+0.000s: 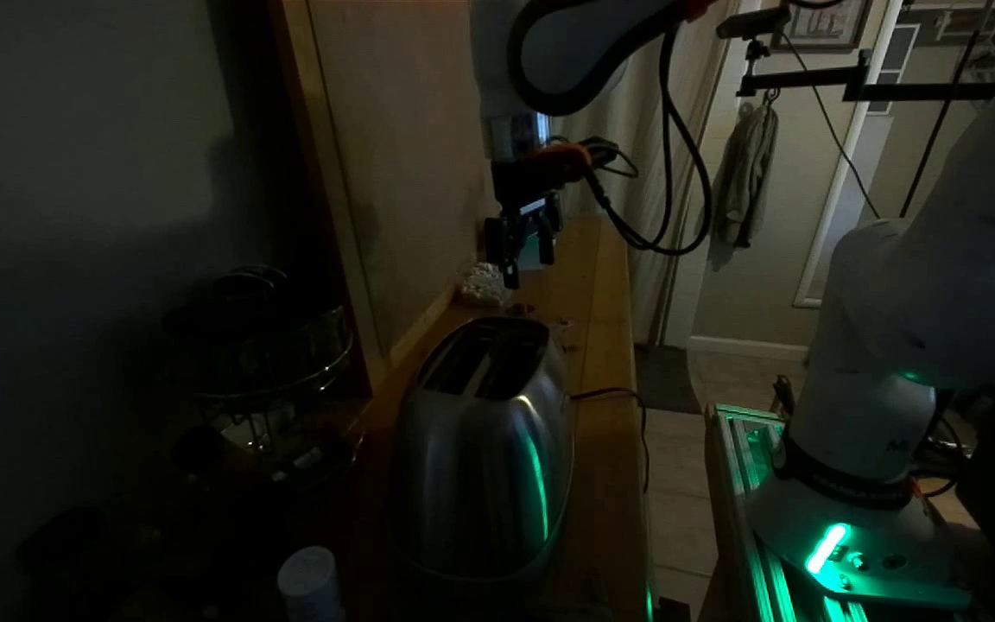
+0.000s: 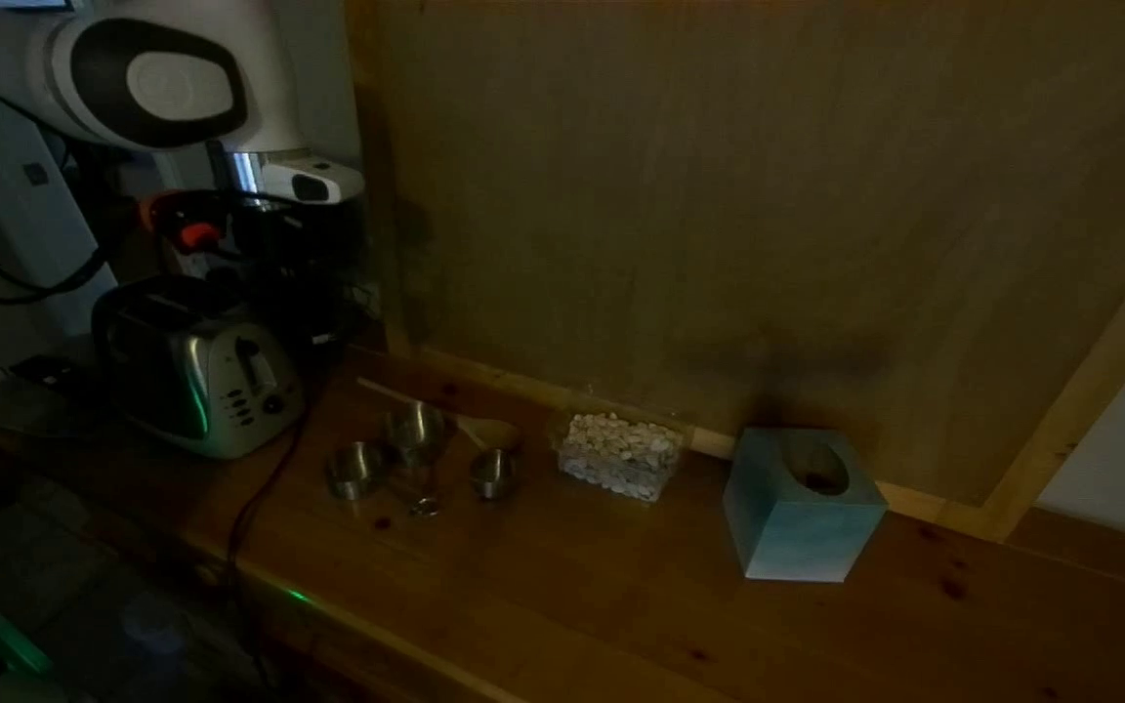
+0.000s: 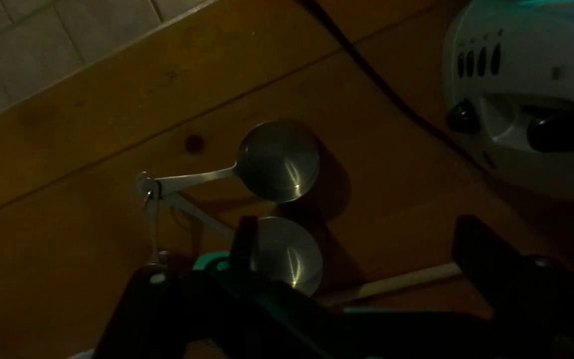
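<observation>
So, we have a steel-coloured measuring cup on the wooden counter, toward its free edge, and a second cup just beside it, both mouth up, handles meeting at their ends. Third cup, smaller, sits near them in an ext. view.

Gripper above: jaws spread wide, nothing held betw. them. We see it hanging over the counter, pointing down, apart from the cups. In wrist view, a finger overlaps part of the second cup; the opposite one hides part of the handle of a wooden spoon, lying behind the cups in an ext. view.

Next out: 2-slot toaster, control end toward the cups; a cord runs betw. & drops over the counter edge, seen in both ext. views. Other way, near third cup, clear tub of whitish pebble-like bits, then lt.-blue tissue box. Wooden panel stands behind.

Farther off, we note hanging garment & green light strip lit on arm base. White-topped canister near toaster; dark clutter past it, too dim for us to ID.
</observation>
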You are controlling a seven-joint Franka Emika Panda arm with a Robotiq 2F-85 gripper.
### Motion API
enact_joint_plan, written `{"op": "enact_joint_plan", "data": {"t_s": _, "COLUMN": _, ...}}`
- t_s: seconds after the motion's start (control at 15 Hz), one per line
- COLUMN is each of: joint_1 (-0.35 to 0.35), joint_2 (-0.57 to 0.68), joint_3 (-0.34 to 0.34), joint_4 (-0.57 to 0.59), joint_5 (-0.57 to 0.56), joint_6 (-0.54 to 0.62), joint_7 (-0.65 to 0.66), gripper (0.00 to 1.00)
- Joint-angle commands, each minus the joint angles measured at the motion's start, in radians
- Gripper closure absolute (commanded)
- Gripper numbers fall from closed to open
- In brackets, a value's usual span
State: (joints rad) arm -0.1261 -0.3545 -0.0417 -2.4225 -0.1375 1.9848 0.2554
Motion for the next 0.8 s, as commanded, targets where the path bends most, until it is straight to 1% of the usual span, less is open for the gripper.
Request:
{"op": "enact_joint_plan", "data": {"t_s": 0.0, "joint_1": 0.009, "joint_2": 0.001, "joint_3": -0.008, "joint_4": -0.080, "joint_5": -0.009, "joint_6": 0.122, "joint_7": -0.073, "gripper": 0.00}}
{"op": "enact_joint_plan", "data": {"t_s": 0.2, "joint_1": -0.009, "joint_2": 0.021, "joint_3": -0.018, "joint_4": -0.139, "joint_5": -0.028, "joint_6": 0.213, "joint_7": -0.100, "gripper": 0.00}}
{"op": "enact_joint_plan", "data": {"t_s": 0.4, "joint_1": -0.019, "joint_2": 0.031, "joint_3": -0.041, "joint_4": -0.188, "joint_5": -0.011, "joint_6": 0.292, "joint_7": -0.121, "gripper": 0.00}}
{"op": "enact_joint_plan", "data": {"t_s": 0.47, "joint_1": -0.011, "joint_2": 0.026, "joint_3": -0.025, "joint_4": -0.160, "joint_5": -0.003, "joint_6": 0.239, "joint_7": -0.095, "gripper": 0.00}}
{"op": "enact_joint_plan", "data": {"t_s": 0.6, "joint_1": -0.017, "joint_2": 0.031, "joint_3": -0.035, "joint_4": -0.179, "joint_5": -0.003, "joint_6": 0.267, "joint_7": -0.106, "gripper": 0.00}}
{"op": "enact_joint_plan", "data": {"t_s": 0.73, "joint_1": -0.018, "joint_2": 0.032, "joint_3": -0.036, "joint_4": -0.181, "joint_5": -0.003, "joint_6": 0.272, "joint_7": -0.107, "gripper": 0.00}}
